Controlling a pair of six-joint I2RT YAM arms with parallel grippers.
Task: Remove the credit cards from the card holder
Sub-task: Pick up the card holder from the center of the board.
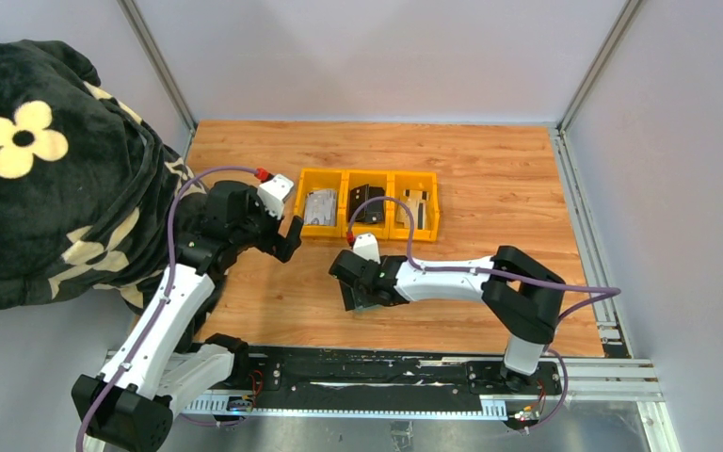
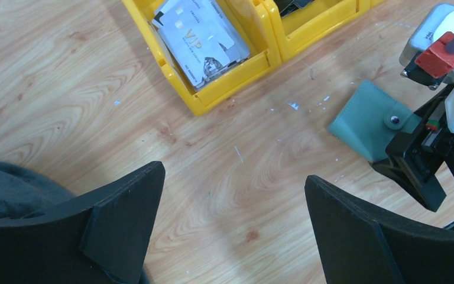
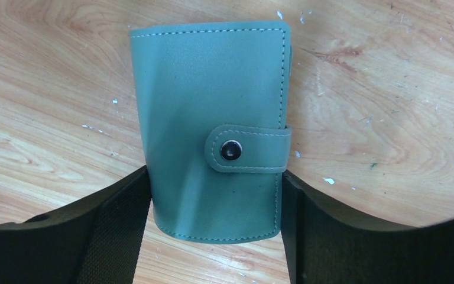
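Observation:
The sage-green card holder (image 3: 213,112) is folded, with its snap tab fastened. My right gripper (image 3: 214,195) is shut on its near end, one finger against each long edge. It also shows in the left wrist view (image 2: 363,121), lying on the wood. From above, my right gripper (image 1: 353,287) mostly hides it. Silver-grey cards (image 2: 201,38) lie in the left compartment of the yellow tray (image 1: 346,202). Black cards (image 1: 369,202) lie in the middle compartment and beige ones (image 1: 416,207) in the right. My left gripper (image 1: 290,240) is open and empty over bare wood (image 2: 234,177), left of the holder.
A black fleece with cream flowers (image 1: 38,169) covers the left side beside the left arm. The yellow tray's front wall (image 2: 224,89) is just beyond my left gripper. Metal frame rails (image 1: 584,235) run along the table's right edge.

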